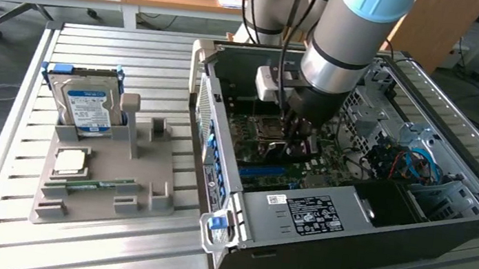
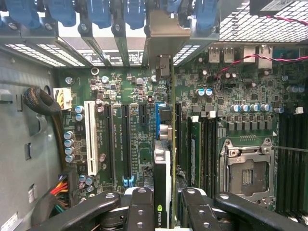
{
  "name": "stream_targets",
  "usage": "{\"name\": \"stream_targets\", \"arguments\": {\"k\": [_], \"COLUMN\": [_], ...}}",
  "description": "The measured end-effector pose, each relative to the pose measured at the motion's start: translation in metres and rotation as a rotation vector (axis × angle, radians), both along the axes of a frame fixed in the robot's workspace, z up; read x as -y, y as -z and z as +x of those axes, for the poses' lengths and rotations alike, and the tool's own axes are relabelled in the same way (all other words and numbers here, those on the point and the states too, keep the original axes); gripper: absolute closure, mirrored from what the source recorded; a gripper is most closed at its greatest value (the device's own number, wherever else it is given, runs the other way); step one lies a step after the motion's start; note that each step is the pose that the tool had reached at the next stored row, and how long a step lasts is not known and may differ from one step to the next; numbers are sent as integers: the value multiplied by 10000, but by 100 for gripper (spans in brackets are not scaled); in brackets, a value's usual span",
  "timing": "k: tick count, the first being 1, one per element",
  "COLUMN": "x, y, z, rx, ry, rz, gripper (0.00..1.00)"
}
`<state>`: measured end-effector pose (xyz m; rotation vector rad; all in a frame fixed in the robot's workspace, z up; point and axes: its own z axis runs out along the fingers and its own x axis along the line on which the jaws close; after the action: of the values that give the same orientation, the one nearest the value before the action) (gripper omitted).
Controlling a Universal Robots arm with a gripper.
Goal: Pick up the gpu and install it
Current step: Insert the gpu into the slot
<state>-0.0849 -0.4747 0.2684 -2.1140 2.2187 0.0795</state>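
The hand (image 2: pixel 163 208) is gripping the gpu (image 2: pixel 162 161) edge-on, its fingers part closed on the card, inside the open computer case (image 1: pixel 449 232). The NVIDIA logo is showing on the card's edge, right by the fingers. Its silver bracket (image 2: pixel 166 33) is lying at the slot wall among blue latches (image 2: pixel 103 12). Tight room here: black slots are crowding one side and memory slots the other. On the exterior view's left, the blue-white labelled hard drive (image 1: pixel 90 106) is standing in the grey tray, its writing unreadable.

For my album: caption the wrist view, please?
End effector grips the gpu edge-on over the motherboard inside the case.
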Motion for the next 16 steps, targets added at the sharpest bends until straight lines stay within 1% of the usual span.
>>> {"name": "stream_targets", "arguments": {"k": [5, 16], "x": [13, 14], "y": [0, 0], "z": [-5, -36], "rx": [0, 0], "ry": [0, 0], "rz": [0, 0], "gripper": [73, 73]}}
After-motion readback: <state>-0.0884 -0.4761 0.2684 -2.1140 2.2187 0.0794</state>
